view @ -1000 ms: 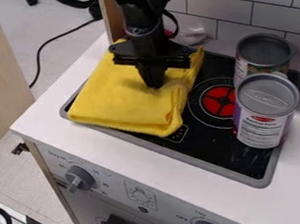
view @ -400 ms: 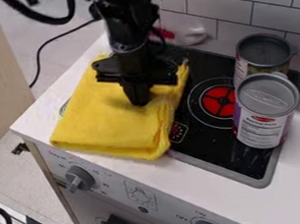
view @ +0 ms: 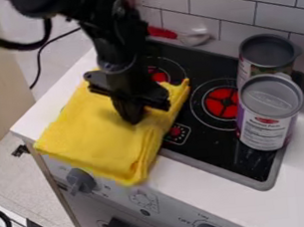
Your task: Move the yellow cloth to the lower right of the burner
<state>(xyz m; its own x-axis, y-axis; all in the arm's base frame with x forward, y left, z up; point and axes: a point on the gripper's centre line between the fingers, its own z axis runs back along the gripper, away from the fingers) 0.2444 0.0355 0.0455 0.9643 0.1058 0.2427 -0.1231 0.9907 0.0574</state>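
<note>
The black gripper (view: pixel 134 118) points down onto the middle of the yellow cloth (view: pixel 96 135), its fingers together and shut on the fabric. Folded into a thick pad, the cloth covers the left front part of the stove top, and its near edge hangs over the counter's front above the knobs. Behind the gripper, the rear left burner (view: pixel 158 75) is partly hidden by the arm. The other red burner (view: pixel 222 103) lies uncovered to the right of the cloth.
Two cans, an open one (view: pixel 266 55) and a closed one (view: pixel 268 113), stand on the stove's right side. A red-handled utensil (view: pixel 193 38) lies by the tiled wall. Knobs (view: pixel 81 180) project from the front panel.
The gripper has moved toward the front left, and the yellow cloth has slid with it, now overhanging the front edge. More of the rear left burner and the control marks is uncovered.
</note>
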